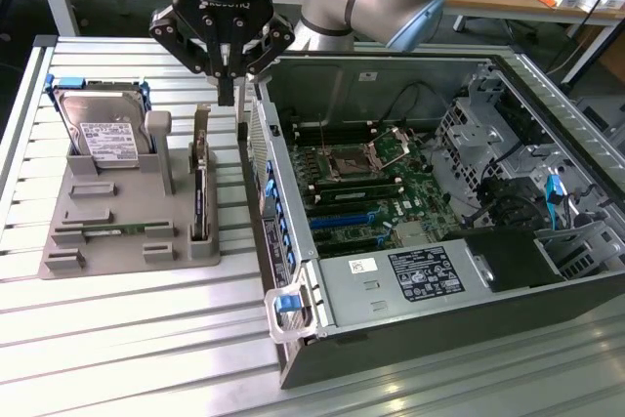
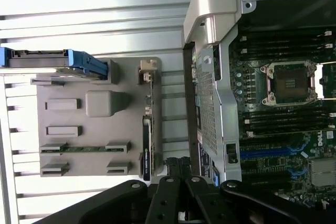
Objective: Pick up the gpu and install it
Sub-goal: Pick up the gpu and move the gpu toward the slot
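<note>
Gripper (image 1: 227, 93) hangs with jaws pinched shut on nothing, just above the gpu (image 1: 200, 197), which stands on edge in the gray holder (image 1: 117, 207) beside the open computer case (image 1: 391, 280). The card shows edge-on, its lower edge sunk in the slot and its face hard to read.

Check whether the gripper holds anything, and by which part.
Nothing is held. The gripper is shut on air above the graphics card, which stands on edge in its gray holder.
</note>
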You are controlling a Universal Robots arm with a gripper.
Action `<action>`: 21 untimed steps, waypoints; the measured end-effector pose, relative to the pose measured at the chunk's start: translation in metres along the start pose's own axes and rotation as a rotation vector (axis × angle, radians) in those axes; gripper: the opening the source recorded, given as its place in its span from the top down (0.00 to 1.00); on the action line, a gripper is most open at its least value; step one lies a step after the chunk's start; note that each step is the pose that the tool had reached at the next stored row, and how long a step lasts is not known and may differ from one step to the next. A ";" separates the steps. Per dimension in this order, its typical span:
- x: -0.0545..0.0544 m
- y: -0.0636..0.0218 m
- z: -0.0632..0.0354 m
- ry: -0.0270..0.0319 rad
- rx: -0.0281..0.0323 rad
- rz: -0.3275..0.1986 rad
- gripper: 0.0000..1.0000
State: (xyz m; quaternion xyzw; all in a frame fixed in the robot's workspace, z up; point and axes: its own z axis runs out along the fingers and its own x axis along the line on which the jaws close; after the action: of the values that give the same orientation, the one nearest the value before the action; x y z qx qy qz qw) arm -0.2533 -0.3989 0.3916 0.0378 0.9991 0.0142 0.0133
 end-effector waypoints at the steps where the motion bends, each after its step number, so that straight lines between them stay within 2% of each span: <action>1: 0.000 0.0000 0.0000 0.0000 0.0000 0.000 0.83; 5: 0.000 0.0000 0.0000 -0.0001 0.0000 0.000 0.58; 13: 0.002 -0.0005 0.0110 0.0000 0.0000 0.000 0.58; 21: 0.007 -0.0010 0.0176 0.0000 0.0000 0.000 0.58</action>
State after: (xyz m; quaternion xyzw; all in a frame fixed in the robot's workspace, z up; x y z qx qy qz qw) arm -0.2599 -0.3989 0.3738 0.0378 0.9991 0.0142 0.0133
